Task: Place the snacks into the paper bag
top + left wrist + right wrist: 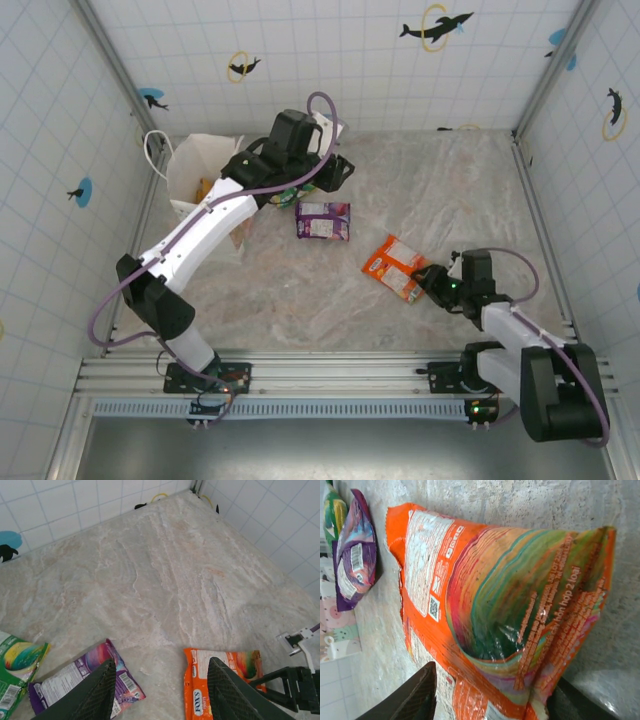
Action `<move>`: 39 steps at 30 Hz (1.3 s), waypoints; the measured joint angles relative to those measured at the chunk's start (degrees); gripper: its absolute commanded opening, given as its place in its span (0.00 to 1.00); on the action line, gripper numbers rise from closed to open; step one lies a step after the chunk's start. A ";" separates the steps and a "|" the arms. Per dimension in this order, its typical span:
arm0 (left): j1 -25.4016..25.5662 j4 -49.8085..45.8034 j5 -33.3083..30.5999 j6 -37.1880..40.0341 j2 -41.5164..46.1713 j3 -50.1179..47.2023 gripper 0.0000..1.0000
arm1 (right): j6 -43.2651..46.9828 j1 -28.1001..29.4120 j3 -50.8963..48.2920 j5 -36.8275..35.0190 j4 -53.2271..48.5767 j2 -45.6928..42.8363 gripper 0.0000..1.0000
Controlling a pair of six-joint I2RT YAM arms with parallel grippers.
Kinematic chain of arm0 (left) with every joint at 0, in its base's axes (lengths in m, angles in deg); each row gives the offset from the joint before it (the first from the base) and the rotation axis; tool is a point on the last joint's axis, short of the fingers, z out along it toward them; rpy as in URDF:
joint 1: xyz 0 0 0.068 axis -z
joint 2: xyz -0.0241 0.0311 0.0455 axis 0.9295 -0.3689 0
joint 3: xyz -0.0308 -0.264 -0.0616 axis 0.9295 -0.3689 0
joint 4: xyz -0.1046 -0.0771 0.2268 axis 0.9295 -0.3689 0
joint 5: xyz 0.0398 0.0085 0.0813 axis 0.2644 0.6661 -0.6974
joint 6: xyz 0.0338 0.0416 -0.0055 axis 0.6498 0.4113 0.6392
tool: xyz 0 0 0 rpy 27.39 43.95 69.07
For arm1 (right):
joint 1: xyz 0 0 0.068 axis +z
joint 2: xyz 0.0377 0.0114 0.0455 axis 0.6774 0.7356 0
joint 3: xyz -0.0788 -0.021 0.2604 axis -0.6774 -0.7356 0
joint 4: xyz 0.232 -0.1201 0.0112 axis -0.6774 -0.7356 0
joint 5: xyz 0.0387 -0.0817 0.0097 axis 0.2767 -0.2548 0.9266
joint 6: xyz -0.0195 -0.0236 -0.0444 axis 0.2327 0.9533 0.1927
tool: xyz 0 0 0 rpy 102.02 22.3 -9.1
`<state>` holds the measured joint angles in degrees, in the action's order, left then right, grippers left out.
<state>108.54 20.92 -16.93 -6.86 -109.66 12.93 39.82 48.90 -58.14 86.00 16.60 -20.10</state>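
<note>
The right claw (pixel 492 677) is open, with one finger on each side of the near end of the orange packet (pixel 485 595). The packet lies flat on the tabletop (pixel 165 580). A thin strip of tabletop shows between one finger and the packet's edge, so I judge the packet is not gripped yet. The claw is low and close so that it can close on the short edge, which is probably the easiest place to take such a flat, crinkly thing.

The left claw (pixel 162 695) is also open and holds nothing. It hangs above the tabletop. The purple packet (pixel 75 682) is just below and to its left, and the green packet (pixel 17 667) is further to the same side. The orange packet is in front of it, to the right. From there it could go down to the purple packet, which is the nearest one.

The bag (pixel 195 160) stands to the left of the left claw with its mouth open upward, so that packets can be dropped in. It is well apart from the right claw, on the other side of the orange and purple packets.

Count: one bag and two claws. Three packets are on the tabletop: orange, purple and green. One yellow packet (pixel 203 187) is, I think, already inside the bag.
</note>
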 measured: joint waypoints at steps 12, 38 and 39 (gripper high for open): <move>0.02 0.00 0.15 0.00 -0.09 0.00 0.51 | 4.72 -0.28 -0.50 -0.37 4.13 1.60 0.00; 0.02 4.17 26.99 19.17 0.85 -16.85 0.67 | 57.70 3.98 28.35 10.54 -27.56 -7.67 0.00; 0.00 4.50 27.43 20.35 1.05 -18.05 0.68 | 59.84 4.79 29.24 10.82 -28.63 -7.58 0.00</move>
<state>108.54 25.43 10.50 13.49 -108.61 -5.12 99.66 53.69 -28.90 96.82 -12.03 -27.69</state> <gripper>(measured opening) 0.664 0.093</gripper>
